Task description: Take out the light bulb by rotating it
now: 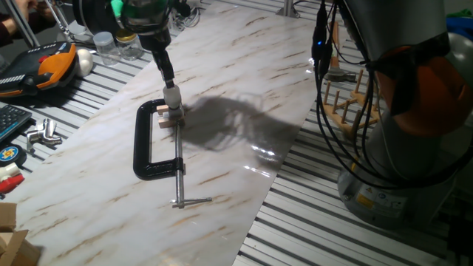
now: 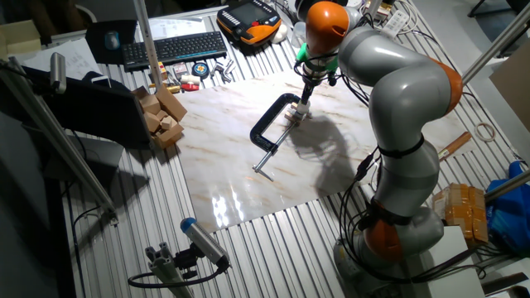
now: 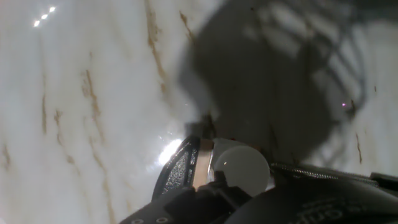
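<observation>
One fixed view: set high and close by a short end of the marble slab [image 1: 222,89], facing down along it toward the black C-clamp [image 1: 148,144]. The other fixed view: mounted high and far back, looking down over the whole slab [image 2: 224,157], the arm [image 2: 397,91] and the same clamp [image 2: 269,124]. Hand view: pointing straight down, very near the slab, sharing the wooden block [image 3: 203,163].

We see a marbled slab [image 1: 222,66] on a slatted table [image 1: 325,222]; a black C-clamp [image 1: 148,144] lies on it, seemingly flat.
</observation>
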You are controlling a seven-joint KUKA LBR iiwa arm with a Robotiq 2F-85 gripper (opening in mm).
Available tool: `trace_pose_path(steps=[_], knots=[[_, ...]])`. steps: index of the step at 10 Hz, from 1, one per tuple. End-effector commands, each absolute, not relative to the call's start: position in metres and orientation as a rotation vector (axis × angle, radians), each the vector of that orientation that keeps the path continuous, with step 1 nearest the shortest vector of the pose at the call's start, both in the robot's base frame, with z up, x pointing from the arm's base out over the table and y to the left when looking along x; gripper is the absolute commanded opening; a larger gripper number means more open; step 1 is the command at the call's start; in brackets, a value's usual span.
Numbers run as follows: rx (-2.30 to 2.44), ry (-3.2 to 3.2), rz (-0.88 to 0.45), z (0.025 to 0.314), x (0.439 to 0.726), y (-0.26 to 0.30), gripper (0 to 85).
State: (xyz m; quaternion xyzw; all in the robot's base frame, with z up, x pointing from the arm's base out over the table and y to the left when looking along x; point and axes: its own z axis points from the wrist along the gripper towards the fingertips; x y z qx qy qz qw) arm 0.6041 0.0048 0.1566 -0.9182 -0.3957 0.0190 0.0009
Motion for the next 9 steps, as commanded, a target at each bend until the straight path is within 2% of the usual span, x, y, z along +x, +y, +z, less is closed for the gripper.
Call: trace_pose_path(steps=[1, 4, 5, 9], knots=[[-3.063, -0.659, 0.058, 0.1565, 0.6041, 0.0047, 68.0], [-3.056, -0.655, 0.068, 0.1572, 0.6042, 0.0043, 68.0], [-3.053, -0.652, 0.071, 0.1576, 0.6043, 0.0044, 85.0], [-3.055, -0.665, 0.071, 0.1565, 0.6038, 0.0042, 85.0]])
